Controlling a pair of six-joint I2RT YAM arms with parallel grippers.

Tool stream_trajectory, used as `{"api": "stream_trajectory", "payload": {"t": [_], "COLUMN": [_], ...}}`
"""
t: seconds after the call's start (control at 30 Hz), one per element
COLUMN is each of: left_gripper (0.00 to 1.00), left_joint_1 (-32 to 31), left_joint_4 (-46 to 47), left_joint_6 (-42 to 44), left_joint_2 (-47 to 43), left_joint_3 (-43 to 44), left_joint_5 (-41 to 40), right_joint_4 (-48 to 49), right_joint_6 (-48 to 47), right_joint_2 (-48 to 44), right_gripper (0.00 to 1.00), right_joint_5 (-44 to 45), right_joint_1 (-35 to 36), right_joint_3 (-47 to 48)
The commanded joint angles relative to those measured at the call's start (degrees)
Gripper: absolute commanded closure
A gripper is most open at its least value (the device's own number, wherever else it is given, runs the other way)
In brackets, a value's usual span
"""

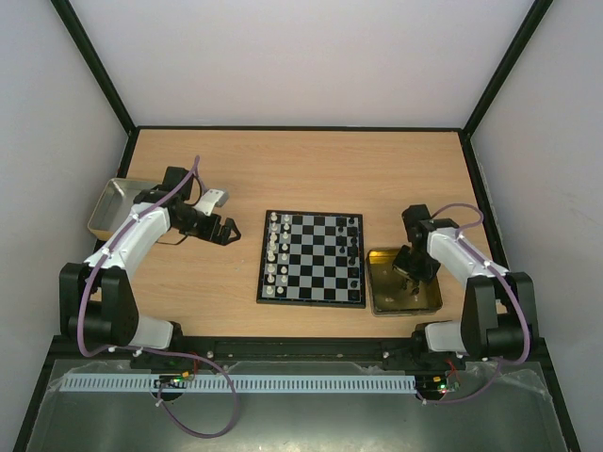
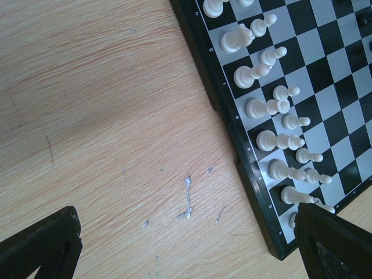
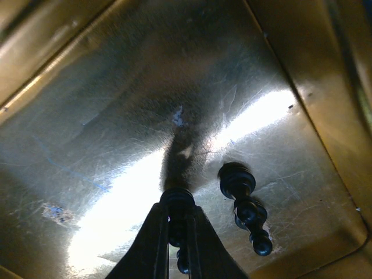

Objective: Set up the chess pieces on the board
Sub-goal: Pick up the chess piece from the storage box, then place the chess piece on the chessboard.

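Observation:
The board [image 1: 311, 257] lies mid-table with white chess pieces [image 1: 274, 252] in its left columns and black ones [image 1: 354, 247] in its right columns. My left gripper [image 1: 226, 232] hangs open and empty over bare wood just left of the board. In the left wrist view its gripper [image 2: 189, 253] is spread wide, with the white pieces [image 2: 273, 107] standing on the board's edge [image 2: 232, 133]. My right gripper [image 1: 412, 276] is down in the gold tin [image 1: 382, 299]. In the right wrist view the gripper [image 3: 177, 214] is shut and empty over a black piece [image 3: 176, 199]. A second black piece [image 3: 244, 206] lies beside it.
A silver metal tray [image 1: 111, 209] sits at the table's left edge behind the left arm. The gold tin's floor [image 3: 116, 116] and walls surround the right gripper. Enclosure walls stand on three sides of the table.

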Motion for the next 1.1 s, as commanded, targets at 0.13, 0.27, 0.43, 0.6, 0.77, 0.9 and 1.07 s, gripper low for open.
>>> {"api": "stream_trajectory", "payload": {"t": [0.13,0.27,0.43,0.6,0.77,0.9,1.07], "left_gripper": [0.01,0.01,0.01,0.01,0.01,0.01,0.01], "left_joint_1": [-0.22,-0.22,-0.22,-0.22,-0.22,-0.22,-0.22], "left_joint_4": [-0.46,-0.26,-0.11,0.03,-0.02,-0.02,-0.02], "left_joint_6": [0.13,-0.04,-0.15,-0.23,-0.24,-0.21,-0.24], "left_joint_2": [-0.71,-1.07,-1.31,-1.62,-1.64,-1.84,-2.09], "left_joint_3": [-0.28,-0.28,-0.42,-0.5,-0.5,-0.52,-0.51], "left_joint_5": [0.07,-0.16,-0.5,-0.82,-0.99,-1.03,-0.98], "right_joint_4": [-5.48,-8.2,-9.09,-7.43,-4.43,-1.57,-0.34], "right_joint_6": [1.33,4.36,7.33,6.99,5.8,5.26,5.13], "right_joint_2": [-2.76,-1.96,3.19,8.61,13.59,16.4,19.3], "right_gripper": [0.98,0.97,0.97,0.97,0.96,0.95,0.94], "right_joint_5": [5.04,6.55,6.6,4.46,0.94,-0.95,-0.03], "right_joint_1": [4.42,13.17,25.68,31.98,35.03,35.17,34.99], "right_joint_3": [7.84,13.26,20.79,25.44,26.52,25.15,25.92]}}
